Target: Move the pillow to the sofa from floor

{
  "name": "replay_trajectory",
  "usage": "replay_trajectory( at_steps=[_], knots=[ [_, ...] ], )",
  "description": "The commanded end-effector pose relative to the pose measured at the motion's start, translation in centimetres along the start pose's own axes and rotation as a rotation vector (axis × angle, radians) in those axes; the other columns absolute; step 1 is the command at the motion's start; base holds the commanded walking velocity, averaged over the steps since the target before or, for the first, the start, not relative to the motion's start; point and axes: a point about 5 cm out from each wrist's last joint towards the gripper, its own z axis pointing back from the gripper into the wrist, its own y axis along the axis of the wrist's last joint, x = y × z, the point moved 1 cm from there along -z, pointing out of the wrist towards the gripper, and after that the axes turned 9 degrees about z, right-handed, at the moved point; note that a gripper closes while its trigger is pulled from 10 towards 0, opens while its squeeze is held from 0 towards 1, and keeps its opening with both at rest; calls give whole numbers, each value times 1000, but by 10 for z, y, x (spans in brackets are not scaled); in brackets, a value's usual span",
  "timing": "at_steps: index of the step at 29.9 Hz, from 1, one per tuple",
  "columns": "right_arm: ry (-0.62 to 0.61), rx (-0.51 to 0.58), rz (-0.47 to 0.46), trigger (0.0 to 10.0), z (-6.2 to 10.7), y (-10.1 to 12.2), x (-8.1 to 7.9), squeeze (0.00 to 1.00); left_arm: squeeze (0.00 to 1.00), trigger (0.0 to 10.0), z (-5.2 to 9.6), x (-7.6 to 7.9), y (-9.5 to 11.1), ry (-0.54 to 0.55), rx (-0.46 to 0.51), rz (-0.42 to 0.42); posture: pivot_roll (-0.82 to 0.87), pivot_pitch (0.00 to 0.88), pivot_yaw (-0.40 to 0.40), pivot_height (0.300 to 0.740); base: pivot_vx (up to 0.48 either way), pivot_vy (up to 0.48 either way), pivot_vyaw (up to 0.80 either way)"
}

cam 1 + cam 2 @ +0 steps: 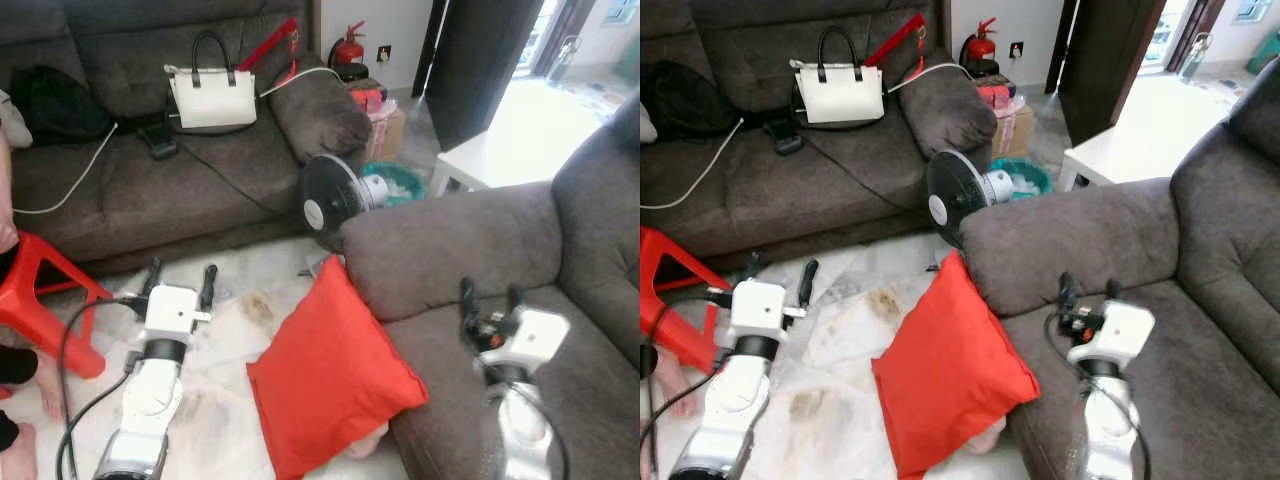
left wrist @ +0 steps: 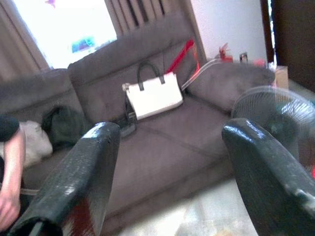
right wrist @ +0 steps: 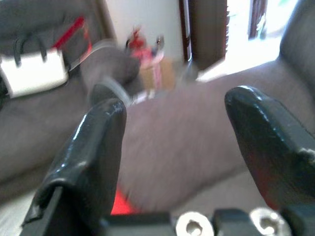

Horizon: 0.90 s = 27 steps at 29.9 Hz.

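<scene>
A red pillow (image 1: pixel 330 380) stands tilted on the pale floor, leaning against the front of the grey sofa (image 1: pixel 450 250) on my right. My left gripper (image 1: pixel 181 277) is open, held over the floor to the pillow's left and apart from it. My right gripper (image 1: pixel 491 297) is open too, raised above the right sofa's seat cushion just past the pillow's upper right edge, holding nothing. A sliver of the red pillow (image 3: pixel 120 202) shows low between the right fingers (image 3: pixel 93 147).
A second grey sofa (image 1: pixel 150 170) along the back carries a white handbag (image 1: pixel 212 95), a black bag (image 1: pixel 55 100) and cables. A black fan (image 1: pixel 335 195) stands between the sofas. A red stool (image 1: pixel 40 285) and a person's foot (image 1: pixel 22 440) lie at the left.
</scene>
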Motion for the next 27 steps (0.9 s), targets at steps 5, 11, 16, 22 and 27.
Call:
replay_trajectory(
  at_steps=[5, 11, 16, 22, 27],
  knots=[
    [-15, 52, -11, 10000, 4, 25, 2, 0, 0, 10000, 3, 11, 17, -41, 8, 47, 132, 24, 4, 740, 0, 0, 0],
    [-13, 49, -11, 10000, 4, 27, 2, 0, 0, 10000, 0, 17, 17, -49, -9, 69, 120, 0, 1, 740, 0, 0, 0],
    [-8, 42, -14, 10000, 4, 29, 0, 0, 0, 10000, -2, 17, 20, -43, -32, 87, 119, 0, 1, 740, 0, 0, 0],
    [-4, 28, -21, 10000, 5, 33, -2, 0, 0, 10000, 3, 19, 19, -57, -57, 103, 119, 0, 0, 740, 0, 0, 0],
    [2, 19, -21, 10000, 5, 33, -3, 0, 0, 10000, 2, 23, 20, -77, -69, 111, 118, 0, 3, 740, 0, 0, 0]
  ],
)
